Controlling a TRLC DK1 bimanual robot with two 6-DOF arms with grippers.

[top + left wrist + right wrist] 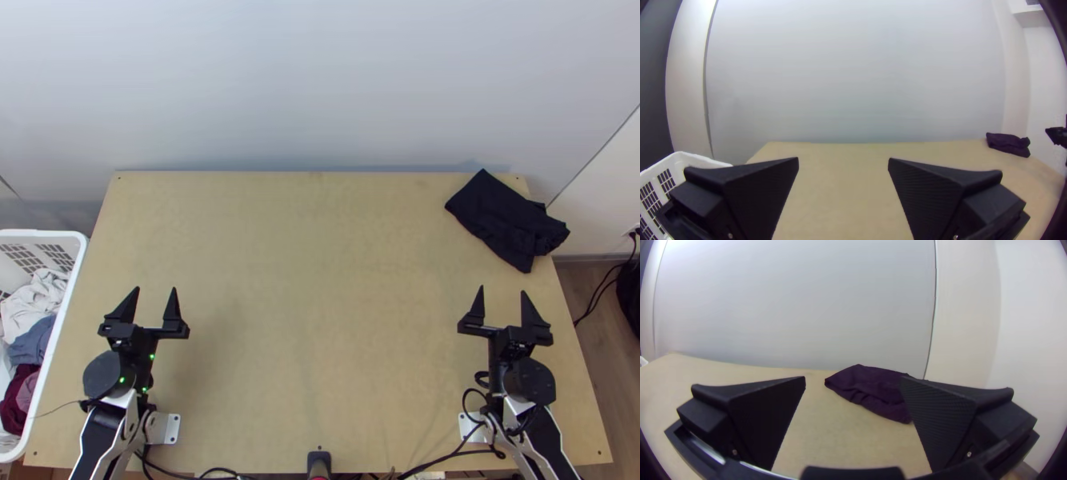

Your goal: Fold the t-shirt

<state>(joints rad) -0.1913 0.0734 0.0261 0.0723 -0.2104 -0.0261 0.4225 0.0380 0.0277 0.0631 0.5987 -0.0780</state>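
T-shirt [500, 212]: dark, loosely folded, rumpled at one end, at table's [312, 280] far right corner; reaches the far edge, overhangs the right. Laundry basket [40, 234] beside left edge. Wood surface spans between claws. Left claw [154, 290] open, near left, well apart from shirt. Right claw [502, 290] open, near right, shirt beyond its tips, apart.

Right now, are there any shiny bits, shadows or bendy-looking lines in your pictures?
Top view: small green lights glow on the left arm; faint, soft shading on the table. Left wrist view: dark corners, and the table's side edge curves from the fisheye lens. Right wrist view: a bright glint on the right gripper; the wall's seam bends.
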